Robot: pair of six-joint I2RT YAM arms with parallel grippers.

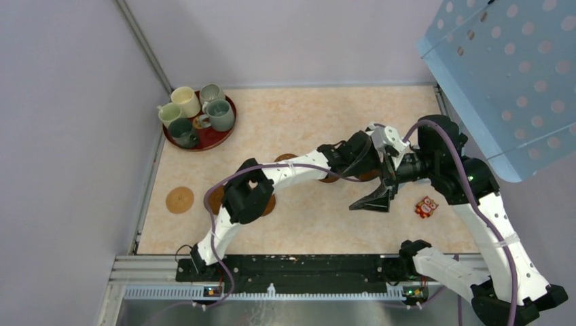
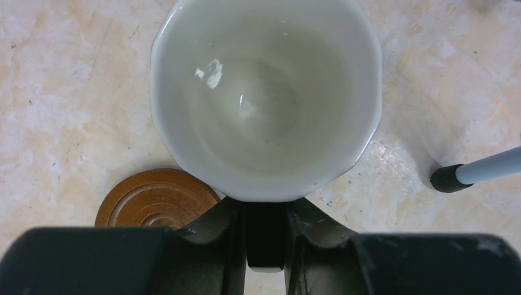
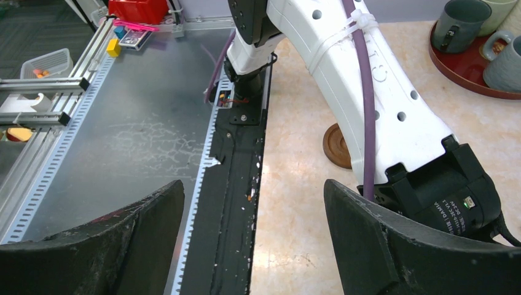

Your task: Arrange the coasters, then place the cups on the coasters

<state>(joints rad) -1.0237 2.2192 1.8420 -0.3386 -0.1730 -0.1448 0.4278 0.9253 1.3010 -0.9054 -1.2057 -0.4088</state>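
My left fingers [image 2: 212, 243] pinch the glazed cup [image 2: 264, 104] at its near side: light, slippery, brittle. My right fingers [image 3: 123, 246] are spread, empty.

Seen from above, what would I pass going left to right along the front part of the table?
tan coaster → brown coaster, partly under the left arm → right gripper, its jaws wide open → small red and white object
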